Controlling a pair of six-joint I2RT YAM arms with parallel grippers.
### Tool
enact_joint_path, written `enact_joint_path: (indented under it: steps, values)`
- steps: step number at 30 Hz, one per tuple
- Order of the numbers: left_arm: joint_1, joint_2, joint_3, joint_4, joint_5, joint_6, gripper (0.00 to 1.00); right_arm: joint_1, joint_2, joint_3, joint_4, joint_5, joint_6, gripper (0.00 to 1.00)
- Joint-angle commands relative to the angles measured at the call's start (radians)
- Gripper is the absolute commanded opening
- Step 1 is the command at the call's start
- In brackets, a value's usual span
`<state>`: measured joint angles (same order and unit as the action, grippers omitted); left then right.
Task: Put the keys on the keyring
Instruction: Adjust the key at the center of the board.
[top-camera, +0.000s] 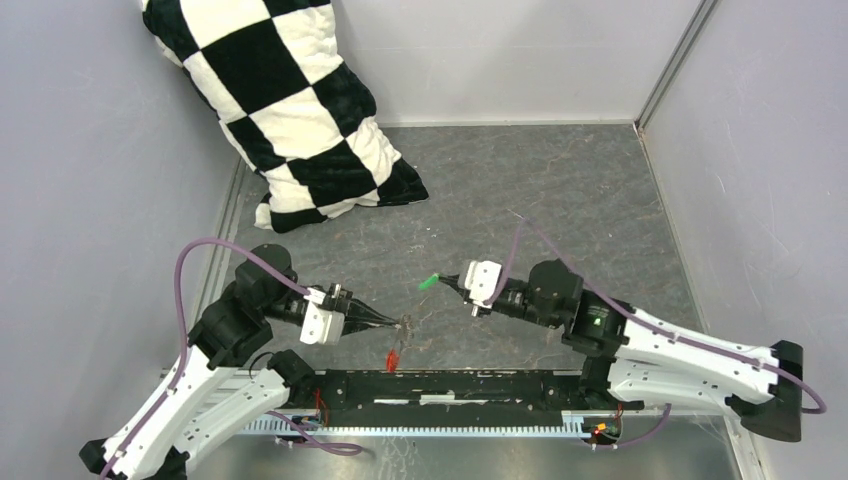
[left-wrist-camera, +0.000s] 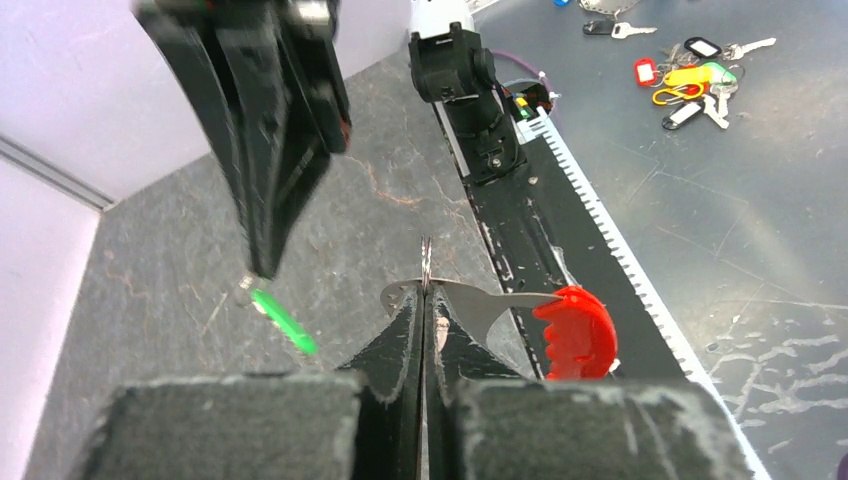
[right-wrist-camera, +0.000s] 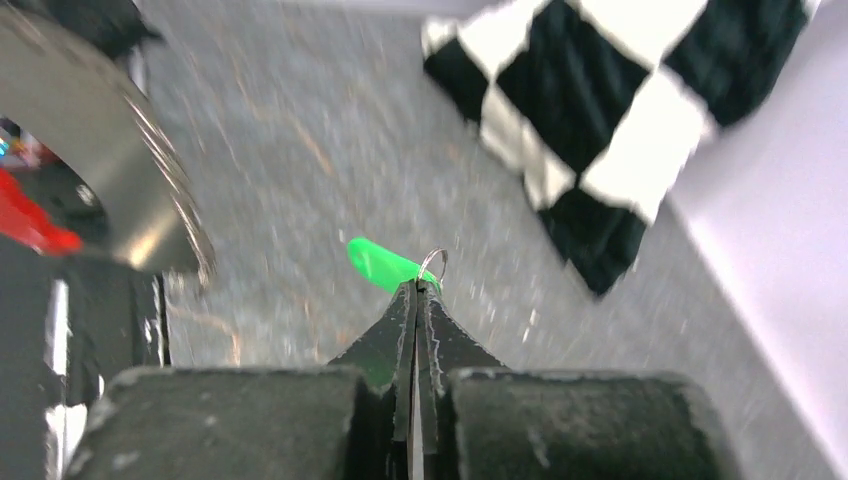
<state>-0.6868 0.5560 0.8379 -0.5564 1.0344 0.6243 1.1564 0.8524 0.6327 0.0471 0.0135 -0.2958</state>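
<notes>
The keyring hangs from my left gripper (top-camera: 404, 323), which is shut on its thin silver ring (left-wrist-camera: 426, 262). A flat metal piece (left-wrist-camera: 478, 303) and the red tag (left-wrist-camera: 575, 333) hang beside the fingers; from above, the red tag (top-camera: 392, 360) dangles near the table's front edge. My right gripper (top-camera: 441, 281) is shut on the small key with the green head (top-camera: 429, 282), held up in the air just right of the left gripper's tip. In the right wrist view the green key (right-wrist-camera: 378, 265) and a small wire loop (right-wrist-camera: 433, 264) stick out past the shut fingertips (right-wrist-camera: 417, 288).
A black-and-white checkered pillow (top-camera: 290, 110) leans in the back left corner. Grey walls close in the table on three sides. A black rail (top-camera: 450, 385) runs along the front edge. Other keys and coloured tags (left-wrist-camera: 690, 80) lie on the surface beyond that edge.
</notes>
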Motion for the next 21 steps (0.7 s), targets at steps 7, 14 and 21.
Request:
enact_joint_path:
  steps: [7,14,21]
  values:
    - [-0.003,0.104,0.183,0.006,0.141,0.177,0.02,0.005,-0.029,0.377,-0.334,-0.352,-0.354,0.01]
    - [-0.002,0.166,0.285,0.025,0.205,0.151,0.02,0.005,0.050,0.573,-0.523,-0.572,-0.505,0.01]
    - [-0.002,0.161,0.264,0.046,0.244,0.187,0.02,0.003,0.107,0.618,-0.587,-0.672,-0.576,0.01]
